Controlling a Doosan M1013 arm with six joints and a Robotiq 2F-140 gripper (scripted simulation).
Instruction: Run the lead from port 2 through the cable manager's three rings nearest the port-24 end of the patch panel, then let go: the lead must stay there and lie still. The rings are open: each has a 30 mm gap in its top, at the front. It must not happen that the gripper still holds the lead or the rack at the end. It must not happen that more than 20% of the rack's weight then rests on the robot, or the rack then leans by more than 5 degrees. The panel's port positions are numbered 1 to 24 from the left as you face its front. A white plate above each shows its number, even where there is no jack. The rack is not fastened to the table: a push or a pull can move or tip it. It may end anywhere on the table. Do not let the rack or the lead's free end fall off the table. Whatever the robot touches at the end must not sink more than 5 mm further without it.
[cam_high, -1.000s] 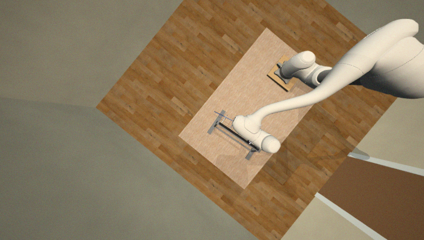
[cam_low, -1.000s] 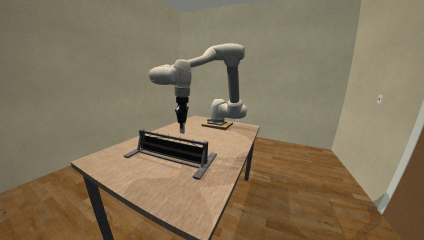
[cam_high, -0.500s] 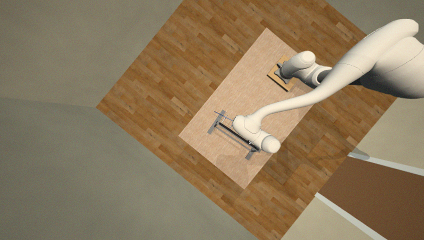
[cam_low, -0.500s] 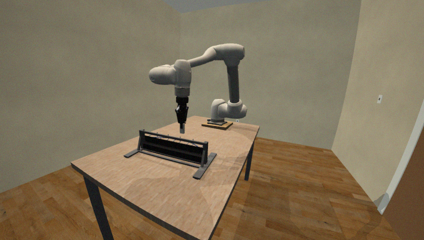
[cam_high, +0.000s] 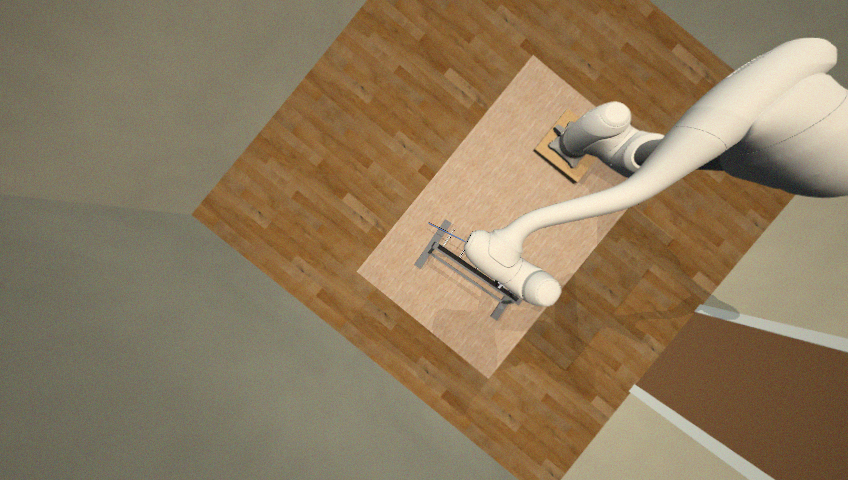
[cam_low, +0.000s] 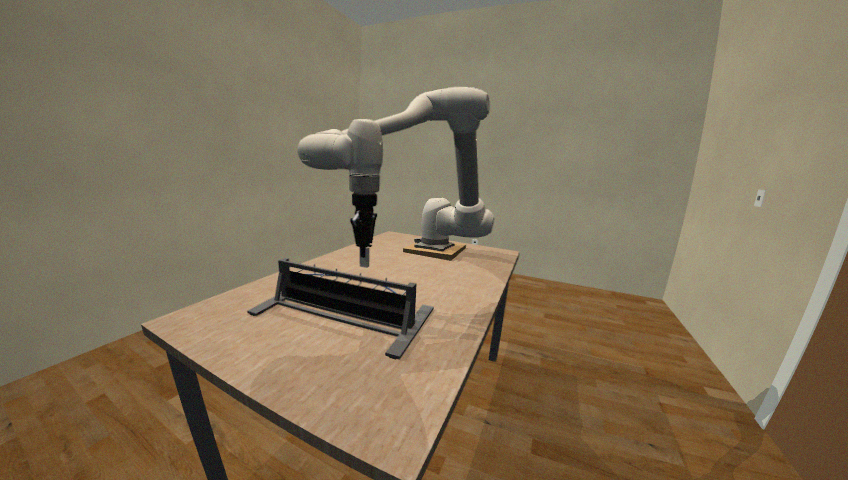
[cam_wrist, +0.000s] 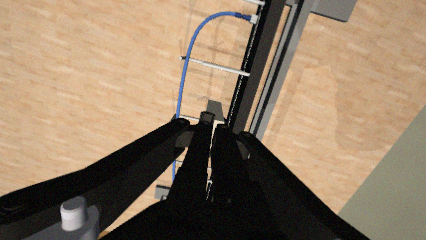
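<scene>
A: Gripper (cam_low: 363, 259) status?

B: Fingers fully closed, nothing between them. In the wrist view the two black fingers meet at the tips. It hangs from the arm (cam_low: 416, 113) pointing straight down, above the rack (cam_low: 348, 296) and clear of it in the exterior view.

A: Where is the lead?

B: The blue lead (cam_wrist: 186, 70) plugs into the patch panel (cam_wrist: 255, 65) at about 12 o'clock in the wrist view. It bows out toward 11 o'clock, then runs down along the front of the panel toward 6 o'clock and passes behind the fingers. Its lower part is hidden; the free end cannot be made out.

A: Rings?

B: Thin light bars stand out from the panel front. One bar (cam_wrist: 215, 66) crosses the lead just below the bend; whether the lead runs through it or over it cannot be told. A second shows just above the fingertips.

A: Rack position?

B: Upright on both feet on the table (cam_low: 309, 380), near the middle. In the top view the rack (cam_high: 470, 270) lies partly under the wrist, and the lead (cam_high: 447, 232) shows as a thin blue line at its 10 o'clock end.
</scene>
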